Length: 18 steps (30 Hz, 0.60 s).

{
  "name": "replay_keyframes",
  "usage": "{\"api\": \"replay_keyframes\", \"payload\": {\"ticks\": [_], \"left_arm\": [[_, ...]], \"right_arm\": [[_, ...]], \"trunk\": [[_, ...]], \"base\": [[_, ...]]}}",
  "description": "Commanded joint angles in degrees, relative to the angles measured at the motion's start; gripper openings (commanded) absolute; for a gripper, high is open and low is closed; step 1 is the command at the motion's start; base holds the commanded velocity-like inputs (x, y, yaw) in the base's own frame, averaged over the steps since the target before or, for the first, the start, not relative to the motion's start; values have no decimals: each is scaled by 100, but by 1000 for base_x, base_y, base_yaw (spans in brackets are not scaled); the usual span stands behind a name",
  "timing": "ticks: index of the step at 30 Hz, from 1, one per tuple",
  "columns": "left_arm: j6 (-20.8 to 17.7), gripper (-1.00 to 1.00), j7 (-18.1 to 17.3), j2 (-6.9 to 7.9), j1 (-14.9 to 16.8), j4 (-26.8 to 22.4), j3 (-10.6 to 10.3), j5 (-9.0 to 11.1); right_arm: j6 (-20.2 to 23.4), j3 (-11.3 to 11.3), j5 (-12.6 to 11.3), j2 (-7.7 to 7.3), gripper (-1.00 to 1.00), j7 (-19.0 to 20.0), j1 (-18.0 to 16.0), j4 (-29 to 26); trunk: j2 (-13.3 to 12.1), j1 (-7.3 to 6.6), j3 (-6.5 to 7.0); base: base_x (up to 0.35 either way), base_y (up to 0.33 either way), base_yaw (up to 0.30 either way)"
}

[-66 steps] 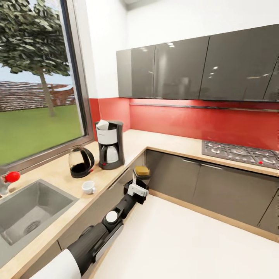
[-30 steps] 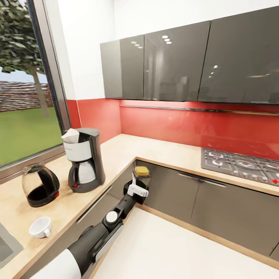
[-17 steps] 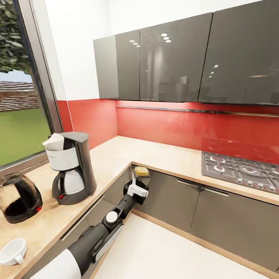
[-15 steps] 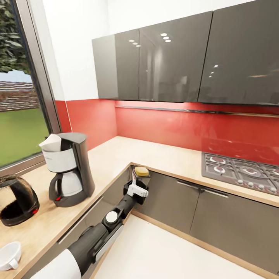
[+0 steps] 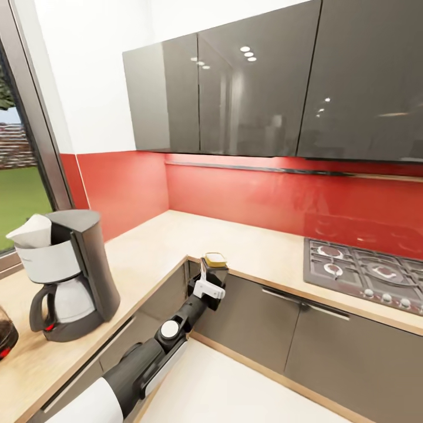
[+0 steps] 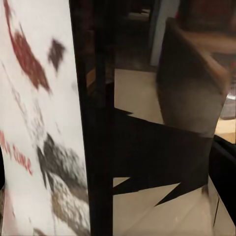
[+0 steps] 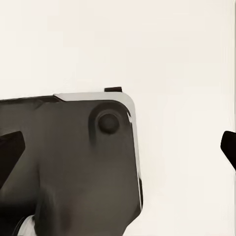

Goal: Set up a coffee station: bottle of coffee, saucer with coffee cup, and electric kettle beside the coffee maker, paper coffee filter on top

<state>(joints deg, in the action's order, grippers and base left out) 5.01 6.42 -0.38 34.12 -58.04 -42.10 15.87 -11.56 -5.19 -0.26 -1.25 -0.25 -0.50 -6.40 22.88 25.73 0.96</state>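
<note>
Nothing moved but the camera; left gripper (image 5: 212, 277) still grips the bottle of coffee (image 5: 215, 266); right gripper's state can't be told

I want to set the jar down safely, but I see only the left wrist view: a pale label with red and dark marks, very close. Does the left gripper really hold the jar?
Observer: Yes. In the head view, the left gripper is shut on the small dark brown jar with the yellow-gold lid. The jar is upright in front of the counter's inner corner.
Operator: Where is the coffee maker from there?
Observer: The tall black coffee maker with the white thermal jug stands on the light beige wood-look countertop. It is to the robot's left of the jar and well apart from it.
Operator: Is a filter on it?
Observer: Yes, a white paper cone filter sits on its top.
</note>
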Motion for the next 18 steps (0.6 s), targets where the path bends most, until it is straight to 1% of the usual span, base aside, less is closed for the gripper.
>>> {"api": "replay_keyframes", "payload": {"ticks": [1, 9, 13, 18], "left_arm": [[27, -100, 42, 3, 7, 3, -26, 48], [27, -100, 47, 3, 6, 3, -26, 47], [27, -100, 64, 3, 7, 3, -26, 47], [27, -100, 82, 3, 6, 3, -26, 47]], "right_arm": [[-22, -35, -5, 1, 100, 7, -2, 7], [-22, -35, -9, 6, 100, 7, -2, 7], [-22, -33, -5, 16, 100, 7, -2, 7], [-22, -31, -1, 25, 100, 7, -2, 7]], "trunk": [[4, 5, -1], [4, 5, -1], [4, 5, -1], [4, 5, -1]], "base": [[305, -195, 0], [303, -197, 18], [296, -202, 204], [295, -202, 264]]}}
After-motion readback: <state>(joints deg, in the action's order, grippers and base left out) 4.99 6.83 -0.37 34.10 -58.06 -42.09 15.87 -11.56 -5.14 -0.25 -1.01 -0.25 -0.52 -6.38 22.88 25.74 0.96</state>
